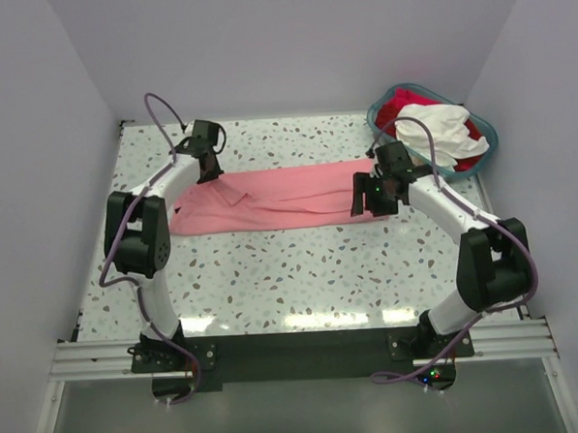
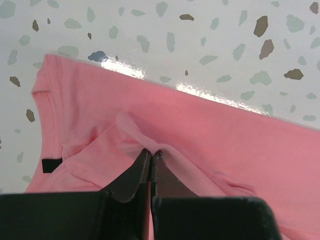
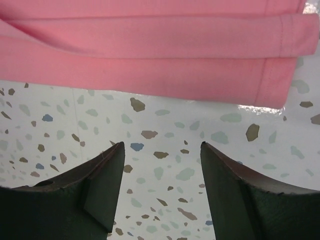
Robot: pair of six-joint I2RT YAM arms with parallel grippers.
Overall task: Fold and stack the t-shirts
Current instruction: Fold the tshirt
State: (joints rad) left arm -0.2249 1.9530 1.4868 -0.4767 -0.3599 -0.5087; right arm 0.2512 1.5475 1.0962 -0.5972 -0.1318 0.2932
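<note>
- Pale lilac walls close in a white speckled desk (image 1: 301, 264) on three sides.
- Left jaws: pressed together with no gap, pinching a raised ridge of the salmon-pink t-shirt (image 1: 288, 192). In the left wrist view the cloth puckers up into the tips.
- A small dark neck tag (image 2: 51, 165) sits at 9 o'clock of that pinch, inside the ribbed collar (image 2: 44, 107). The collar curves up toward 11 o'clock.
- Bare desk shows past the shirt's far edge, at 12 o'clock in that view.
- Right jaws: spread wide and holding nothing, with only speckled desk between the two fingers (image 3: 107, 175).
- The shirt's stitched hem end (image 3: 272, 82) lies at 12 to 1 o'clock of them, apart from both fingers, its layers lying one over another.
- From above, the pink t-shirt is folded into a long band lying flat across the middle of the desk, running from 9 to 3 o'clock.
- The left arm (image 1: 166, 189) reaches to the band's 10 o'clock corner. The right arm (image 1: 443, 204) comes in at its 4 o'clock end.
- A teal-blue plastic basket (image 1: 492, 134) stands at the desk's 2 o'clock corner, just beside the shirt's right end.
- A white t-shirt (image 1: 444, 131) is heaped in it over a red t-shirt (image 1: 395, 102), both crumpled.
</note>
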